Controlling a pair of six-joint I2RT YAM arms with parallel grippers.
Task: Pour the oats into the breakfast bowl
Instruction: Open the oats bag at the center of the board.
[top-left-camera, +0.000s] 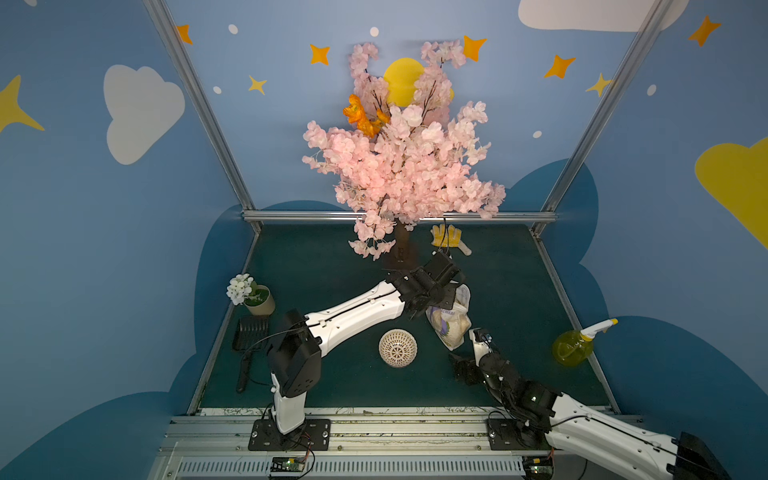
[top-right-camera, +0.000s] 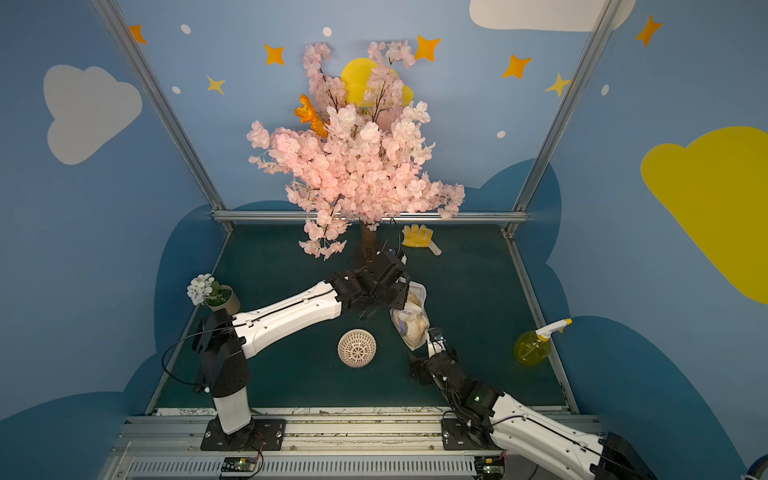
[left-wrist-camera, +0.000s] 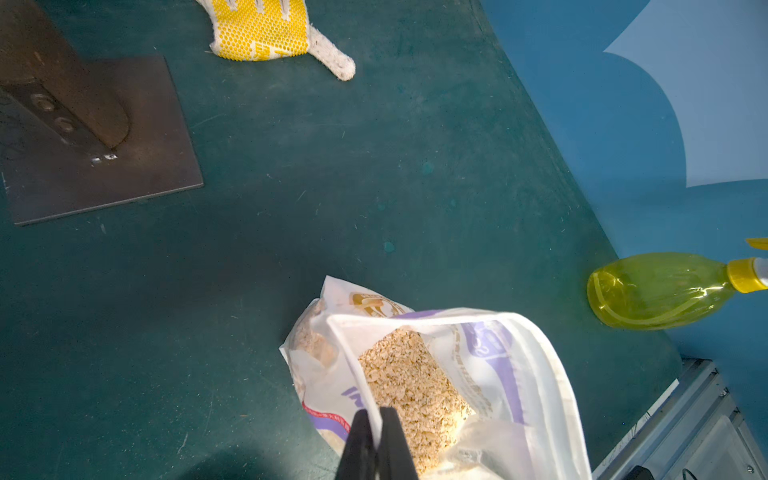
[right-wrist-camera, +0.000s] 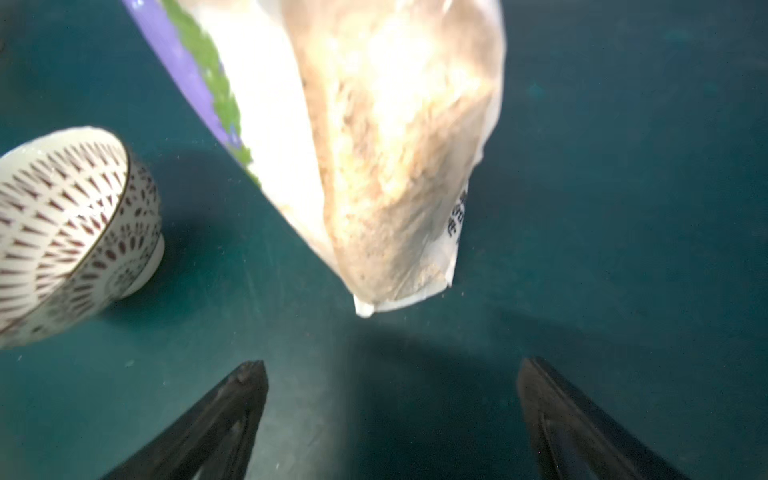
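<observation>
Left tool (left-wrist-camera: 376, 415) is clamped tight on the rim of the oats bag (left-wrist-camera: 419, 386), pinching one wall of the open mouth, and you can see the pale flakes heaped inside. The bag hangs from that pinch over the green counter (top-left-camera: 324, 270), just beside the breakfast bowl (top-left-camera: 397, 348), which stands upright and looks empty in both top views. Soft film, this one. It will sag and fold, the load will slump to the low corner, and a one-wall grip lets the mouth flop, so the flakes could rush out in a lump. My read is that a second hold low down, on the bottom seam or corner, is what tips it cleanly. And there's the right tool (right-wrist-camera: 390, 365), jaws spread wide with nothing in them, pointed at that lower corner from just short of it. The left arm is stretched well forward across the counter, wrist bent down over the bag. The right arm reaches in low, forearm angled toward the bag's bottom. The bowl looks ceramic, and probably light enough to skid if nudged.
</observation>
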